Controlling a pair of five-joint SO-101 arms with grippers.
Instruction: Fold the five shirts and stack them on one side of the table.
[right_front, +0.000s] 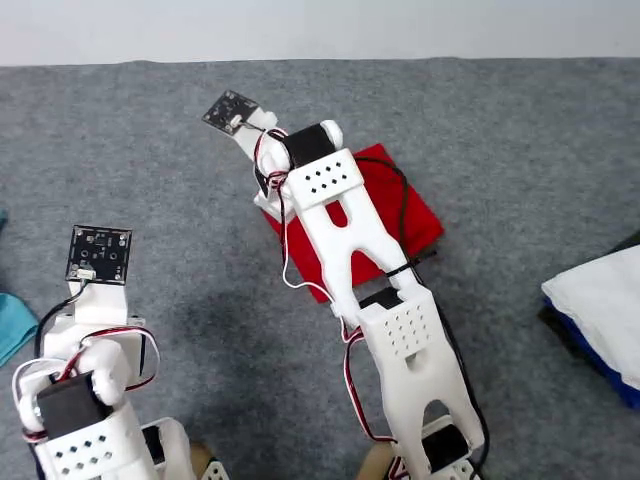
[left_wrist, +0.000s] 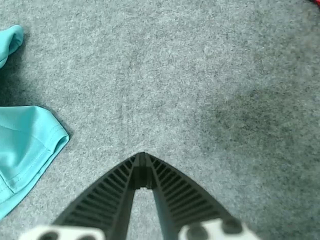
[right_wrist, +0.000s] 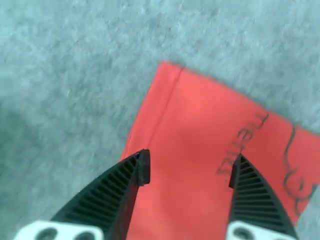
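Right jaws stand apart directly above the folded red shirt (right_wrist: 200, 150) near its corner; left jaws, pressed together, sit well apart over the grey bench (left_wrist: 200, 75).

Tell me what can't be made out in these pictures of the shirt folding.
Red shirt: high view, the right arm covers its middle, so its fold cannot be judged.
Its print: right wrist view, blurred and cut off by the edge.
Pile of shirts: high view, cut off by the edge, so the count is unclear.
Teal shirt: left wrist view, cut off by the edge; folded or not, unclear.
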